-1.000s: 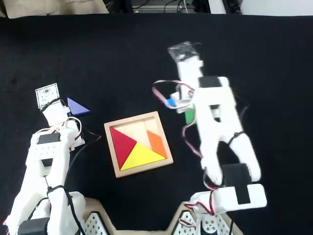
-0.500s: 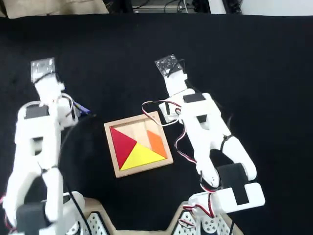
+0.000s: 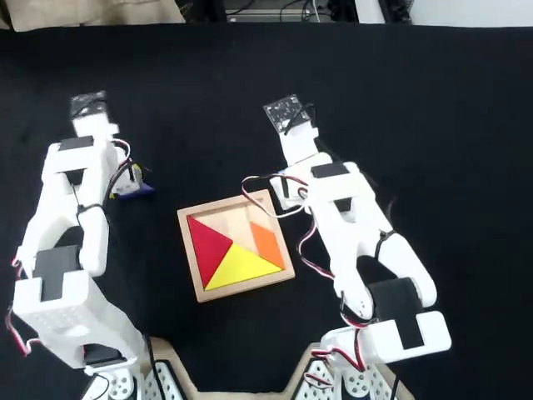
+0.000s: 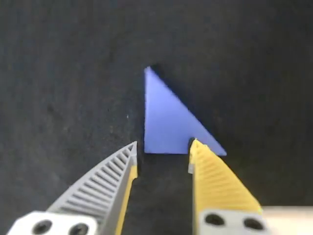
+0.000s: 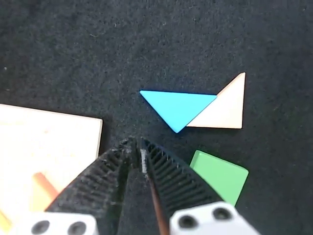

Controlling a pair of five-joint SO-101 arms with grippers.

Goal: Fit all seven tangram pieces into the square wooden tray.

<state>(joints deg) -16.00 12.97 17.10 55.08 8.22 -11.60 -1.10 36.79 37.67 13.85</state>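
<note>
Blue triangle just beyond spread left end effector (right end effector clenched).

Black bench; tan tray; red triangle, yellow triangle, orange piece; blue triangle, cyan triangle, cream triangle, green square.

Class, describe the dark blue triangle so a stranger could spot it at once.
Start at the square wooden tray in the middle of the black table. On the left arm's side of it, the dark blue triangle lies flat at the tips of the open left gripper. Unlike the lighter blue triangle by the right gripper, it touches no other piece.
</note>
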